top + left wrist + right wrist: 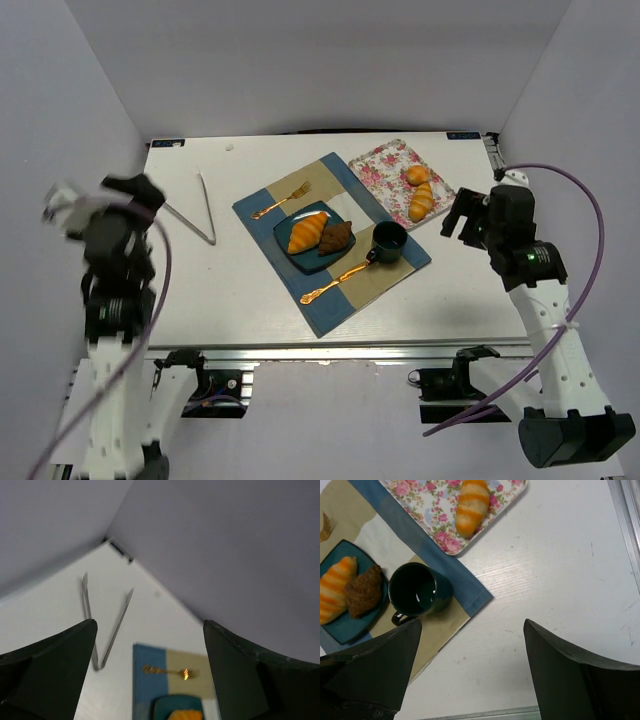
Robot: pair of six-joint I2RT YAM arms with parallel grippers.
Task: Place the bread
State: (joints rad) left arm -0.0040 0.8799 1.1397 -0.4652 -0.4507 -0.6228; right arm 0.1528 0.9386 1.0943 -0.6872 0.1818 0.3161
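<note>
1. Right fingers (380, 670): spread wide, nothing between them. They hang over the bare white tabletop (560, 580), just off the right corner of the blue-and-beige cloth placemat (435, 555).
2. Left fingers (50, 670): also wide open and empty. They are raised high at the left side, looking down on the folded metal tongs (102, 630), well apart from any bread.
3. Bread on the pink floral rectangular tray (420, 500), far right: a long orange-striped roll (471, 502) and a small round golden bun (415, 176).
4. Bread on the dark teal square plate (352, 625), mid-placemat: a second striped roll (335, 587) touching a dark brown chocolate croissant (365, 590).
5. A dark teal ceramic mug (417, 592) stands just right of the plate, between it and the right fingers. A gold spoon (338, 280) lies on the near side and a gold fork (280, 200) on the far-left.
6. Step in hand, as I read it: the right arm goes to the tray for the long striped roll, the closer piece.
7. To do it well:
   - Descend with the fingers across the roll's narrow width, midway along. They look roughly lined up for that already.
   - Close gently, since a soft crust will dent.
   - Lift clear of the tray rim.
   - Carry above the mug, not past its handle.
   - The plate has little bare space, so aim for its near corner and release low.
</note>
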